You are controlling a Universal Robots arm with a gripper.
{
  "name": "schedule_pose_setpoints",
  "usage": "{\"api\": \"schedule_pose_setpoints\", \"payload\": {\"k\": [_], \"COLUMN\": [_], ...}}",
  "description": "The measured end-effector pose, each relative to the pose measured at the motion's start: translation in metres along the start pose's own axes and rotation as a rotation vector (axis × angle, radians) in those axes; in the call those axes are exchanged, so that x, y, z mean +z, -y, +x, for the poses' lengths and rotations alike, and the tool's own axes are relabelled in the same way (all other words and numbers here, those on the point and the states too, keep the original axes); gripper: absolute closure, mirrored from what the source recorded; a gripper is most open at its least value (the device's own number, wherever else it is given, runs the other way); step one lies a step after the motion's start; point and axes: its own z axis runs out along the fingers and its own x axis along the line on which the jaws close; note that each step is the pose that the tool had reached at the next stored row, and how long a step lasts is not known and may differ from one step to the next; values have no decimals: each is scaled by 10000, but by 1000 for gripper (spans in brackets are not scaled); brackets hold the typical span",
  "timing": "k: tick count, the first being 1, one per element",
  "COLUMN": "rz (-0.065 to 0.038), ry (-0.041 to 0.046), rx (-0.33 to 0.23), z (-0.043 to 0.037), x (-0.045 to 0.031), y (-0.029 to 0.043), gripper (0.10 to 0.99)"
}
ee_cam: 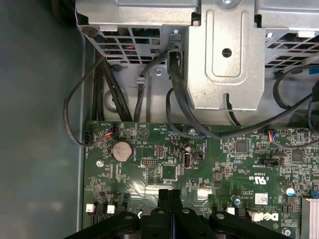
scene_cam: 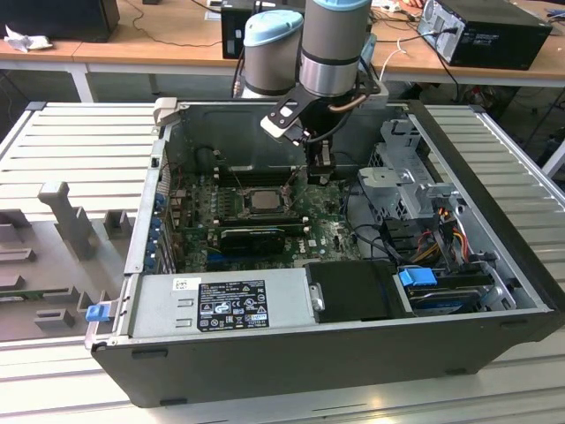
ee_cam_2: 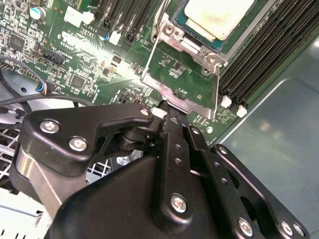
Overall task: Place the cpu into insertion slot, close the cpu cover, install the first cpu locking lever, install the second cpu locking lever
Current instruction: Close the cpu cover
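While cpu (ee_cam_2: 214,15) sits in insertion slot (ee_cam_2: 189,46), cpu cover (ee_cam_2: 187,99) swung open beside it; gripper (ee_cam_2: 167,112) fingers pressed together, tips at cover's free edge, over green motherboard (ee_cam: 164,169).

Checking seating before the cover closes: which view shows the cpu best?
Second wrist view: the cpu sits close-up in the insertion slot, pale face plain, though cropped. The exterior view shows it small, mid-board.

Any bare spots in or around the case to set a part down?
Free: slatted table on the exterior view's right of the case, and, at that view's left, the slats behind the grey fixtures. Crowded: motherboard, with the hand over it; cables by the drive cage.
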Motion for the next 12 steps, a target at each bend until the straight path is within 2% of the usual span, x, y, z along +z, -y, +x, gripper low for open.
{"api": "schedule_pose_setpoints", "payload": {"k": [12], "rz": [0], "ry": [0], "rx": [-1], "z": [1], "x": [-2], "y": [52], "gripper": [980]}}
